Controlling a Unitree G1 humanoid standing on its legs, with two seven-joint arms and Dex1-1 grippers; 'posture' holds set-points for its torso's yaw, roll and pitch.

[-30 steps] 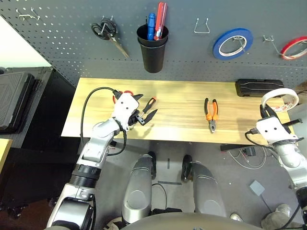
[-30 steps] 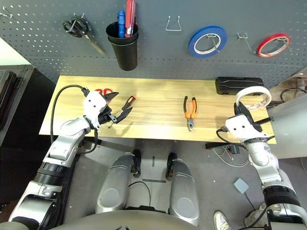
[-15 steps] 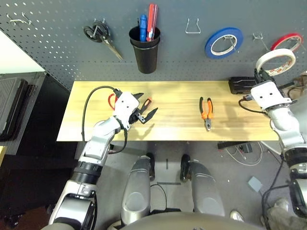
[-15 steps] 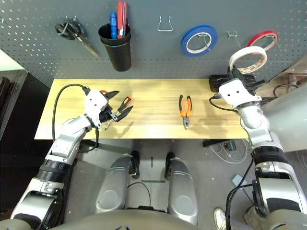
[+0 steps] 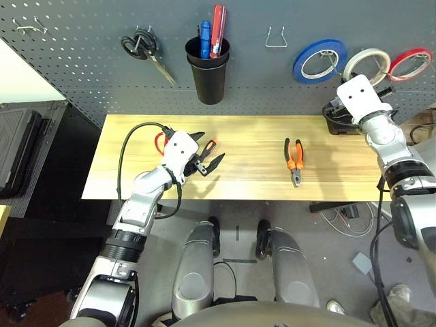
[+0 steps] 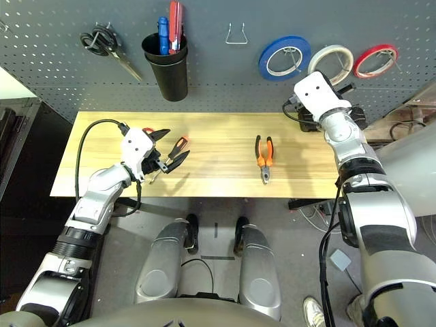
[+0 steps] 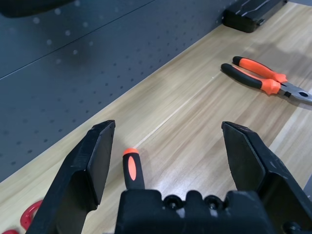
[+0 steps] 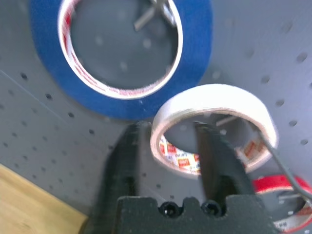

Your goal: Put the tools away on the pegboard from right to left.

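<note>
Right tool straddles the whitish tape roll rim, loosening to leave it on its pegboard hook; left tool open

Right gripper fingers blurred, grip on whitish tape roll indeterminate, red-handled scissors mostly hidden behind left gripper, red tape roll cut off at frame edge

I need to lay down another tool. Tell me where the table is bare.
Bare: the table between the screwdriver and pliers, and from the pliers right to the black case. Crowded: the left part, where the left gripper hangs by the screwdriver and red scissors.
</note>
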